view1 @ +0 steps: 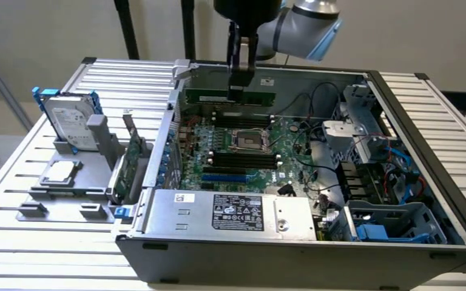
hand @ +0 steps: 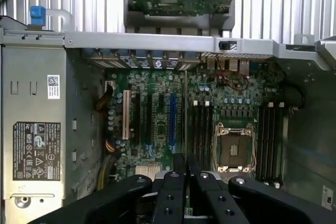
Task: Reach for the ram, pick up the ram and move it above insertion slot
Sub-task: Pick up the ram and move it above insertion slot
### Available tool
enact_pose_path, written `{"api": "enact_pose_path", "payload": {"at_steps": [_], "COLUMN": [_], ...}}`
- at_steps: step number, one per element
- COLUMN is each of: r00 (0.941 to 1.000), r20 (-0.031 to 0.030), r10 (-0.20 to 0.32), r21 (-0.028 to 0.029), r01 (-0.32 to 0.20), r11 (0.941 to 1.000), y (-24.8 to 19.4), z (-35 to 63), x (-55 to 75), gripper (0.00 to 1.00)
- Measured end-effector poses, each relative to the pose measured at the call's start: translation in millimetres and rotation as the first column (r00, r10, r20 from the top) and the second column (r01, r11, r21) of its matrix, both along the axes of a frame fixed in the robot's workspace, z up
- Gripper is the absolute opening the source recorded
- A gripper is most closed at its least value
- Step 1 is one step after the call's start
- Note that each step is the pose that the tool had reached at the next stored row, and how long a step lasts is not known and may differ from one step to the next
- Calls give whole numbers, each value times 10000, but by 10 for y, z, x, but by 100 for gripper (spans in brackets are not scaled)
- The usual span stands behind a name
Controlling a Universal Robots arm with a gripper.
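The ram [view1: 213, 96] hangs level in the gripper [view1: 241, 91], whose jaws are clenched on the stick's middle. It is over the board, on the near side of the processor socket [view1: 247, 140].

You are, I judge, in the carrying step. The pick is done, the placing above an insertion slot [view1: 241, 159] is not. That placing calls for the stick to lie parallel over one black socket; which one I cannot tell.

The computer case [view1: 298, 254] holds the board. The grey tray [view1: 63, 200] outside it holds a hard drive [view1: 67, 124], an expansion card [view1: 136, 160] and a processor chip [view1: 61, 173].
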State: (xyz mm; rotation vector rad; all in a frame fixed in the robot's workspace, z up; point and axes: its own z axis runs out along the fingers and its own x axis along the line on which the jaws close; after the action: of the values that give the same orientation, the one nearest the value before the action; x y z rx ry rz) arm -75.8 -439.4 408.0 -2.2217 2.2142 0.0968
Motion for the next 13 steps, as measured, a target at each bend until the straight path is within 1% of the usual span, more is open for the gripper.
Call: {"api": "enact_pose_path", "payload": {"at_steps": [4,7,9,13], "r00": [10000,10000,10000,9999], "r20": [0,-1,-1,0], "r10": [0,-3,-21,-164], "r21": [-18,-24,-25,-23], "r01": [0,3,21,164], "r11": [10000,10000,10000,9999], "y": [119,178,201,213], "z": [-32,-60,-79,-111], "x": [101,172,212,279], "gripper": [13,13,13,13]}}
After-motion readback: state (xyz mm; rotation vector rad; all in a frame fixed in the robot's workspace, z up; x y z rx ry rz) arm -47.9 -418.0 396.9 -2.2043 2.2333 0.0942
